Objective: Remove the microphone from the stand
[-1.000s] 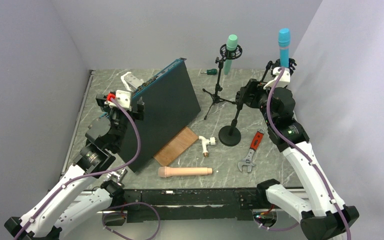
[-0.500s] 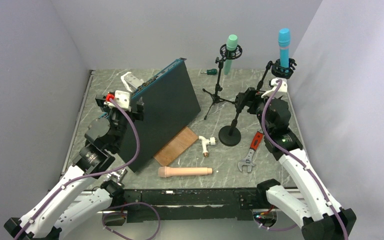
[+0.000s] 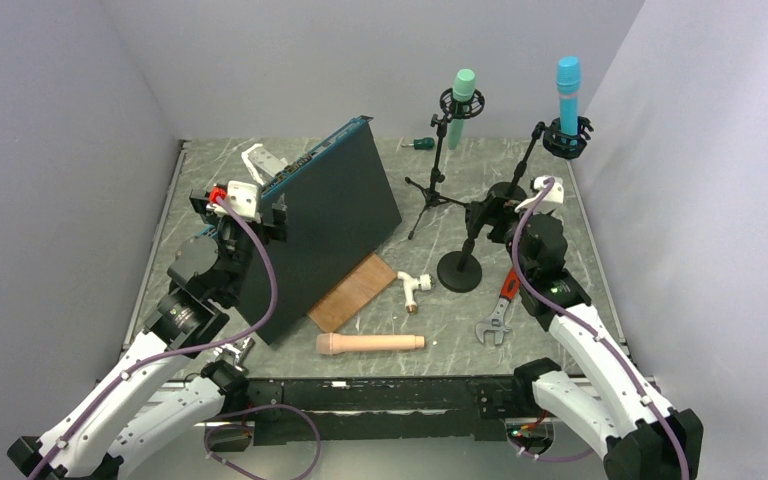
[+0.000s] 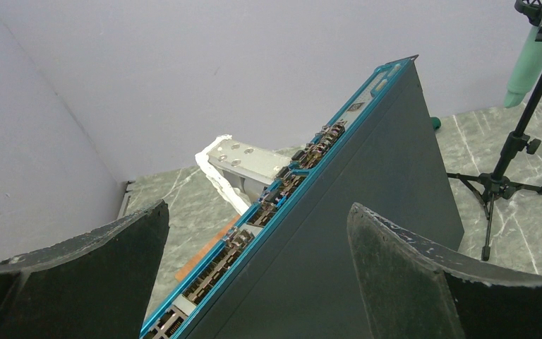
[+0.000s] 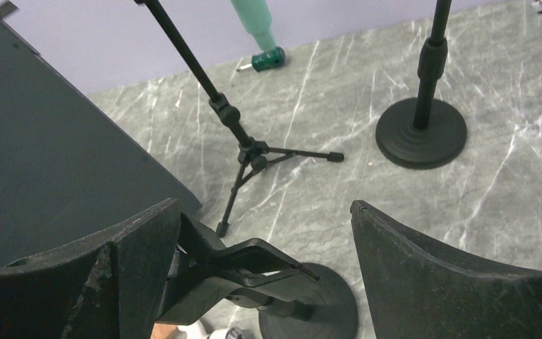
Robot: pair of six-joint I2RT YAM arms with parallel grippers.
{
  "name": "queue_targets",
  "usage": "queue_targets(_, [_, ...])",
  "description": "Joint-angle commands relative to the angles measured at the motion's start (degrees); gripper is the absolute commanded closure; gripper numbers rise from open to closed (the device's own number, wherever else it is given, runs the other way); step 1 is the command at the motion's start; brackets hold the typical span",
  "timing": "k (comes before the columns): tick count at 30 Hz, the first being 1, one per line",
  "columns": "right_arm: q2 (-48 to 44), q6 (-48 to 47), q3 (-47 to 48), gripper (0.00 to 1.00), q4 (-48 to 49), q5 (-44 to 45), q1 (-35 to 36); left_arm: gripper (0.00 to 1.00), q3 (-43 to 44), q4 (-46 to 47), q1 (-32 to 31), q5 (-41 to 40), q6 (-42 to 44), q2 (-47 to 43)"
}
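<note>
Low in each wrist view, the left gripper [image 4: 257, 212] and right gripper [image 5: 266, 208] gape wide, holding nothing. A dark panel [image 3: 335, 215] leans centre left. Upper right, the blue microphone [image 3: 567, 80] and green microphone [image 3: 463, 82] sit in 2 stands [image 3: 438, 160]; a tan microphone [image 3: 370, 343] lies loose at bottom centre. Lifting either out looks not yet started.

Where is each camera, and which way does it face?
Top external: above and behind, looking down at the table; left arm and right arm show.
Left wrist: on the left arm, facing the back wall along the panel; left gripper shows.
Right wrist: on the right arm, looking down at the tripod; right gripper shows.
Shared: green microphone.
</note>
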Motion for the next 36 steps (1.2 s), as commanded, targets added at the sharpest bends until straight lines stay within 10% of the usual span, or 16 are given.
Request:
queue_targets(1, [1.8, -0.5, -3.0, 0.08, -4.1, -0.2, -0.1, 0.01, 2.0, 1.0, 0.2, 0.8, -1.1, -0.5])
queue_targets(36, [13.5, -3.6, 24.9, 0.0, -36.6, -5.3, 0.1, 0.01, 2.3, 0.7, 0.1, 1.8, -2.3, 0.2])
